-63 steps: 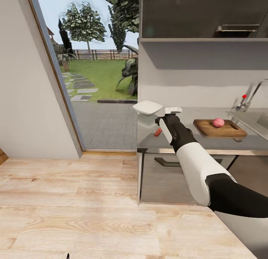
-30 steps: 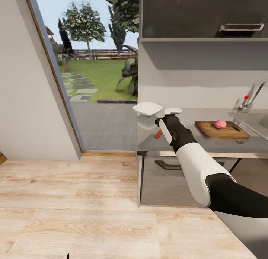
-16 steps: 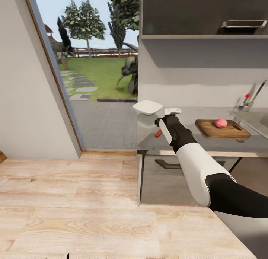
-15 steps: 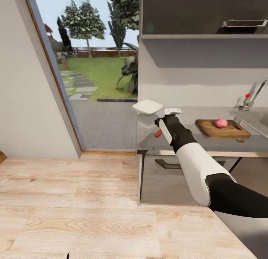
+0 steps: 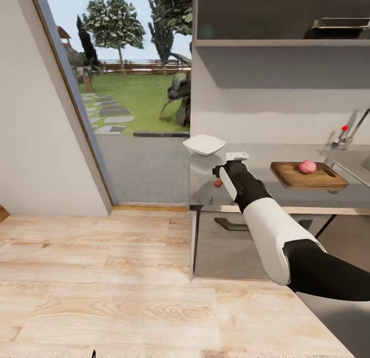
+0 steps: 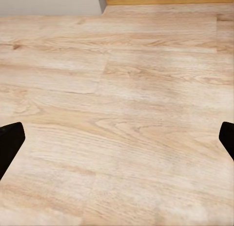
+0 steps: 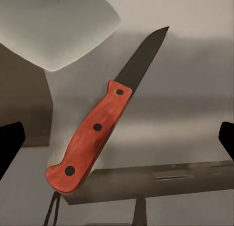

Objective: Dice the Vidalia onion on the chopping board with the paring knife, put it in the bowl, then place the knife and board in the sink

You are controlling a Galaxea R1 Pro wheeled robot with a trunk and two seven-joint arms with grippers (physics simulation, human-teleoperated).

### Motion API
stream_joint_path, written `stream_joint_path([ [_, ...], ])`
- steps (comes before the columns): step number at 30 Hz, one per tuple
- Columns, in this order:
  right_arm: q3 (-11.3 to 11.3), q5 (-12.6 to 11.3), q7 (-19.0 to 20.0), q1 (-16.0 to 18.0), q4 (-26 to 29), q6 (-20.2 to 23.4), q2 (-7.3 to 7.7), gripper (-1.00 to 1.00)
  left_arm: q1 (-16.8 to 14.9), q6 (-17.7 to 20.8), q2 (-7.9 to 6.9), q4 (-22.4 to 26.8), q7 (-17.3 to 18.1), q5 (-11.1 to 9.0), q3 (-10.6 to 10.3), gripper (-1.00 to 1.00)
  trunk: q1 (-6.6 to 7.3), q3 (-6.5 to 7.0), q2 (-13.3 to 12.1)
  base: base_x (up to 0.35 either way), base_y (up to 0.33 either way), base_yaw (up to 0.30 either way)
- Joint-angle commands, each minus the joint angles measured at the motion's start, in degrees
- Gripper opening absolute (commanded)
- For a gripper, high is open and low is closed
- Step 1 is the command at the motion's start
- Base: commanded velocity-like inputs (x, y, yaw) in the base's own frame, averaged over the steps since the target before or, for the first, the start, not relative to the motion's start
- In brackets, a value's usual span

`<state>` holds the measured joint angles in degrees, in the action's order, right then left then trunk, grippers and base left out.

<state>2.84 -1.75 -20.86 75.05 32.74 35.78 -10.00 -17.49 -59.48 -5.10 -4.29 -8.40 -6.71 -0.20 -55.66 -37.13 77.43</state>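
Observation:
The paring knife (image 7: 90,138) lies flat on the countertop (image 5: 288,196), red handle toward the counter's front edge and dark blade (image 7: 141,60) pointing away beside the white bowl (image 5: 204,144). My right gripper (image 7: 118,141) hovers open just above the knife, one fingertip on each side and nothing held. In the head view my right wrist (image 5: 235,173) covers most of the knife, leaving a red bit (image 5: 219,182). The Vidalia onion (image 5: 307,166) sits on the chopping board (image 5: 293,177), to the right. My left gripper (image 6: 117,143) hangs open over the wooden floor.
The sink (image 5: 354,160) and its tap (image 5: 350,127) with a red knob are at the far right. A shelf and wall cabinet (image 5: 277,13) hang above the counter. A glass door (image 5: 139,101) to the garden stands left of the counter's end.
The head camera has shifted, so the scene sits a little higher in the picture. My right hand stays over the knife and hides more of its red handle.

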Motion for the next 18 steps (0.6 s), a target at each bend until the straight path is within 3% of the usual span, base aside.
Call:
stream_joint_path([
  [1,0.1,-0.2,-0.3,0.0,-0.2,-0.3,0.00,1.00,-0.1,-0.3,0.00,-0.2,0.1,-0.3,-0.1,1.00,0.00,-0.14,0.0,0.000,0.000,0.000],
  [3,0.1,-0.1,-0.3,0.0,-1.2,-2.8,0.00,1.00,-0.1,-0.3,0.00,-0.2,0.1,-0.3,-0.1,1.00,0.00,-0.32,0.0,0.000,0.000,0.000],
  [18,0.1,-0.1,-0.4,0.0,-1.8,-3.5,0.00,1.00,-0.1,-0.3,0.00,-0.2,0.1,-0.3,-0.1,1.00,0.00,-1.55,0.0,0.040,0.000,0.000],
])
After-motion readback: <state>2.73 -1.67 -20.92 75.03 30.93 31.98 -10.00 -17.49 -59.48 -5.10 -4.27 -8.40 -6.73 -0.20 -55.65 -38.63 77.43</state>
